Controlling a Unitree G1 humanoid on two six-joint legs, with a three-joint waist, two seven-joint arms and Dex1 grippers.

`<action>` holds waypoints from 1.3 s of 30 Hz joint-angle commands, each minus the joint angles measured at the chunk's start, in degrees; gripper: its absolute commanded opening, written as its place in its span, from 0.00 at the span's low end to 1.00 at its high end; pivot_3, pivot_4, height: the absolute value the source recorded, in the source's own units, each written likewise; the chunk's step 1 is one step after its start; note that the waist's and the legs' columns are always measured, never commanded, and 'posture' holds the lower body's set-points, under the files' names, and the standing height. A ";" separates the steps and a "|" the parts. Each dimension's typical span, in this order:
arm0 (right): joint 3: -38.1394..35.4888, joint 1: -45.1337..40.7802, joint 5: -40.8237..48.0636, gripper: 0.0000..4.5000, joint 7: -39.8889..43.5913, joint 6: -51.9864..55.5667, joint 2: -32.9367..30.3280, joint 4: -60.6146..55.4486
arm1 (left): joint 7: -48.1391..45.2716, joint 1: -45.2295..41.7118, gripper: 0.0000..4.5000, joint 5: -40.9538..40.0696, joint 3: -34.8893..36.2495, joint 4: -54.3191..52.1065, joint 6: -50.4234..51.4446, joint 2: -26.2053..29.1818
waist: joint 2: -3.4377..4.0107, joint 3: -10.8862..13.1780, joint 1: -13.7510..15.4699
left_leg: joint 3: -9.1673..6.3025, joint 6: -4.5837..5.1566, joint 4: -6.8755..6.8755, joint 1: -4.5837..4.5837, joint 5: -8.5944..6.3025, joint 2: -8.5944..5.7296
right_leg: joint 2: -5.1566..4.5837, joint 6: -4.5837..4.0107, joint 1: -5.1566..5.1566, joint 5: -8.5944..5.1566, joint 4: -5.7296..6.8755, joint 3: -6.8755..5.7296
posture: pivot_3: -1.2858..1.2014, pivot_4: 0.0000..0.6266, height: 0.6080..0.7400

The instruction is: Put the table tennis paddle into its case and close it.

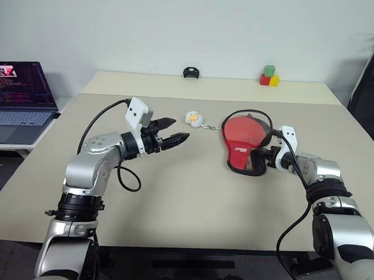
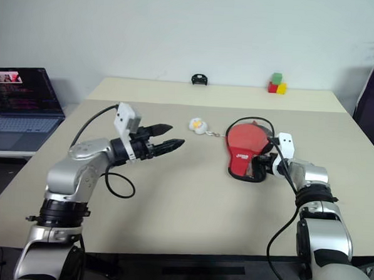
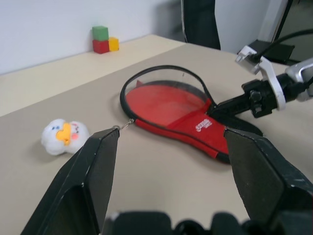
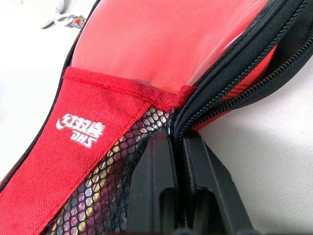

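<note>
Our right hand (image 1: pixel 259 158) is pinched shut on the case (image 1: pixel 243 143) at its handle-end zipper edge; the case lies on the surface (image 1: pixel 190 203) with the paddle (image 3: pixel 168 102) inside, long axis running away from us. Our left hand (image 1: pixel 174 139) hovers open, well apart. The right wrist view reveals the zipper (image 4: pixel 234 73) gaping

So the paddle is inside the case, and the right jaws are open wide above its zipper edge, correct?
Not quite. The right gripper has its jaws shut at the zipper edge of the case, as the right wrist view shows. The paddle is indeed inside.
</note>
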 commanded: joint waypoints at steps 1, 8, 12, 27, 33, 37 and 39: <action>1.58 2.36 0.75 0.00 2.18 3.85 2.09 -5.84 | -1.83 1.63 0.83 -1.52 0.21 -4.00 0.48 2.11 | 0.01 0.00 -0.02 | 0.01 0.00 0.00 0.00 0.00 0.00 | 0.00 0.00 0.00 0.00 -0.01 0.01 | 0.52 0.24 1.00; 6.70 11.99 5.33 0.00 5.20 17.17 7.33 -28.58 | -8.80 9.42 0.83 -4.19 -1.18 -10.81 4.07 8.93 | 0.03 -0.02 -0.92 | 0.06 -0.05 -0.12 0.02 -0.05 0.22 | 0.14 -0.01 -0.08 0.00 -0.04 0.04 | 0.52 0.24 1.00; 7.75 15.41 7.10 0.00 4.86 21.85 8.73 -36.72 | -9.96 11.99 0.83 -5.20 -1.72 -13.15 5.38 10.70 | 0.04 -0.03 -0.94 | 0.08 -0.06 -0.14 0.07 -0.06 0.31 | 0.21 -0.03 -0.07 0.01 -0.02 0.03 | 0.52 0.24 1.00; 7.48 25.31 13.99 0.00 1.08 36.45 10.49 -57.95 | -10.91 15.84 0.83 -7.42 -2.96 -18.05 7.60 11.83 | 0.04 -0.03 -0.49 | 0.10 -0.05 -0.14 0.08 -0.07 0.35 | 0.22 -0.09 -0.05 0.03 -0.06 0.01 | 0.52 0.24 1.00; 5.41 28.46 16.70 0.00 -2.24 41.25 11.98 -63.86 | -10.94 15.68 0.83 -7.46 -3.56 -17.97 7.56 11.73 | 0.04 -0.02 -0.24 | 0.09 -0.05 -0.14 0.08 -0.07 0.35 | 0.22 -0.09 -0.04 0.03 -0.07 0.00 | 0.52 0.24 1.00; 3.76 30.33 17.78 0.00 -4.74 44.05 14.14 -66.88 | -10.98 15.50 0.83 -7.40 -3.77 -17.76 7.45 11.72 | 0.04 -0.02 -0.17 | 0.08 -0.05 -0.15 0.08 -0.07 0.35 | 0.22 -0.09 -0.04 0.03 -0.07 -0.01 | 0.52 0.24 1.00; 3.01 31.41 18.20 0.00 -6.05 45.30 15.01 -68.20 | -10.96 15.44 0.83 -7.37 -4.01 -17.70 7.34 11.71 | 0.04 -0.03 -0.17 | 0.09 -0.05 -0.15 0.08 -0.07 0.34 | 0.22 -0.09 -0.04 0.03 -0.07 0.00 | 0.52 0.24 1.00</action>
